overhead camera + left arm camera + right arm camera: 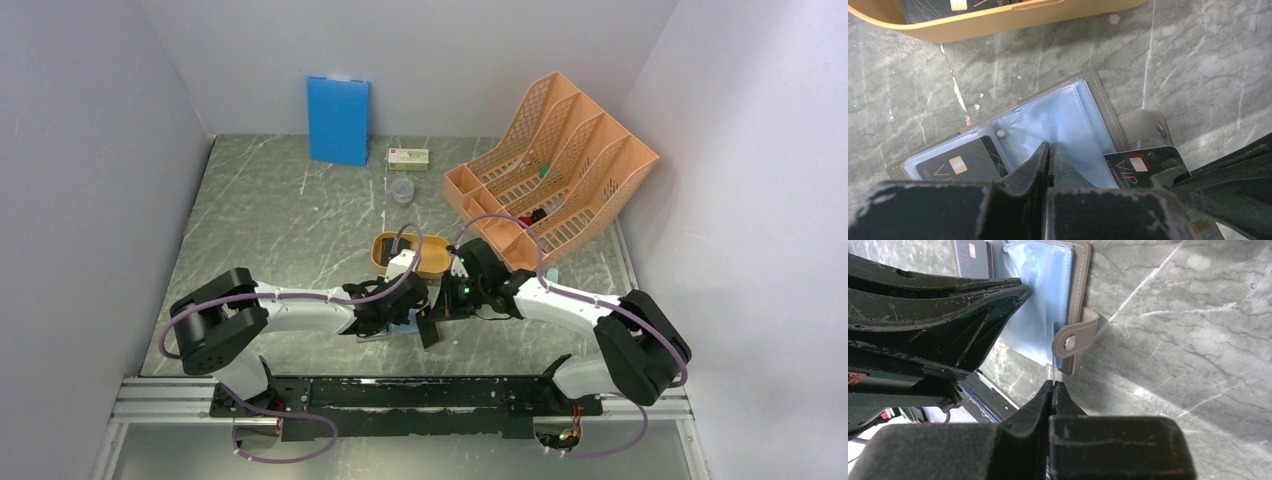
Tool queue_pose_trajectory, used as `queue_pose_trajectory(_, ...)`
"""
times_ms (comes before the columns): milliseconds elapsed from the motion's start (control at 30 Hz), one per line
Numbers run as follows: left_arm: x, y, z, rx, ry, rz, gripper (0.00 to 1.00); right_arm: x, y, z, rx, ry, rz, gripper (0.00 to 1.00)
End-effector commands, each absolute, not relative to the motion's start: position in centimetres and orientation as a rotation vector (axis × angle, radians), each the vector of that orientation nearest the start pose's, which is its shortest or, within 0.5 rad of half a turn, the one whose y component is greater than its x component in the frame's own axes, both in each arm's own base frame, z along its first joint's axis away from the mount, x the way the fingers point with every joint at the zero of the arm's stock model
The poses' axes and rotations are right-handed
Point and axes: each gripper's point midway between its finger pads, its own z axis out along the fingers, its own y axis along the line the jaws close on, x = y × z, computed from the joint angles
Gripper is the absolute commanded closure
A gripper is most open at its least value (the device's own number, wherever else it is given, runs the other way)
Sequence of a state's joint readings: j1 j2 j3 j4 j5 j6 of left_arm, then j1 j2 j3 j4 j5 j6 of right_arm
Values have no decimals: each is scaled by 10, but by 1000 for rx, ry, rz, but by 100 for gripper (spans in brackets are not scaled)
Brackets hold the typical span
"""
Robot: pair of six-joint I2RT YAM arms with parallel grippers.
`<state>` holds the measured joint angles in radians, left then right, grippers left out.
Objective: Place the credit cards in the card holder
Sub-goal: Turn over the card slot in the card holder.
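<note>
Surface: grey marbled table (280, 230), pale walls (100, 150) around.
Left gripper (1049, 146): my fingers clenched, tips on card holder's (1068, 107) pale pocket.
Right gripper (1053, 386): pinching one credit card (1148, 167) beside snap strap (1073, 342).
Card holder: open, flat, near yellow tray (998, 22); another card (958, 165) pocketed.

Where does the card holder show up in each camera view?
Top external: card holder, a pale sliver low centre, mostly hidden.
Left wrist: card holder lying open across the centre.
Right wrist: card holder at upper centre, its left part hidden.
Shared landmark: its snap tab, seen in both wrist views; it cannot be made out from above.
</note>
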<state>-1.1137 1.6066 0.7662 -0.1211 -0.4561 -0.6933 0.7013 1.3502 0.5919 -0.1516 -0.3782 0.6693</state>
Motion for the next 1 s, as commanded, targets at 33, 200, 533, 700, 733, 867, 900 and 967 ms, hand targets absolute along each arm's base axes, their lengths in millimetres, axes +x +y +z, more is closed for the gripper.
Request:
queue_pose_trajectory(33,163,-250,-33,435,2586,-100,95,168,263,47,-241,2676,1030,100)
queue_pose_trajectory(200,165,-254,-25,421,2584,-116,95,166,273,60,-281,2616,1130,100)
queue_pose_trajectory(533,172,-271,13,395,2541,-202,64,167,283,65,-310,2598,1185,100)
queue_pose_trajectory(700,175,-275,36,375,2512,-242,58,167,286,64,-315,2605,1197,100)
queue_pose_trajectory(733,175,-274,41,370,2506,-246,57,167,286,64,-314,2604,1200,100)
queue_pose_trajectory(867,175,-271,59,347,2483,-274,55,166,289,61,-313,2619,1206,100)
queue_pose_trajectory(900,174,-270,63,338,2480,-285,54,166,290,60,-314,2626,1207,100)
queue_pose_trajectory(967,173,-268,71,324,2468,-310,53,169,295,63,-325,2602,1226,100)
